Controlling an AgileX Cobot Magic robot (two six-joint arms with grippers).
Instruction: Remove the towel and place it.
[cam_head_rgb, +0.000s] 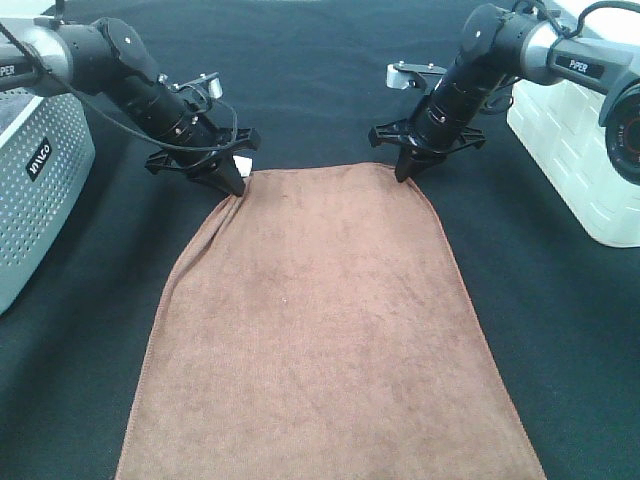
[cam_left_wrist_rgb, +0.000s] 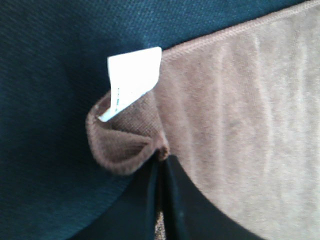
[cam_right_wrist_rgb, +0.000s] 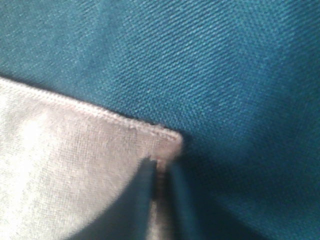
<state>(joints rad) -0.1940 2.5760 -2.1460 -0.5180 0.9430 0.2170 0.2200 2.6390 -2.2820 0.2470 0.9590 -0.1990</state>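
The brown towel (cam_head_rgb: 320, 330) lies spread flat on the black table cloth (cam_head_rgb: 320, 90), its long side running toward the front edge. My left gripper (cam_head_rgb: 236, 187) is shut on the towel's far left corner, where the cloth bunches into a fold (cam_left_wrist_rgb: 125, 145) under the small white tag (cam_left_wrist_rgb: 134, 80). At the far right corner my right gripper (cam_head_rgb: 404, 174) is shut on the towel, its fingertips pinching the hemmed corner (cam_right_wrist_rgb: 162, 145). Both corners rest at table level.
A grey perforated plastic basket (cam_head_rgb: 35, 190) stands at the left edge. On the right sits a white plastic container (cam_head_rgb: 575, 150) beside a round black joint of my right arm. Black cloth surrounds the towel on all sides.
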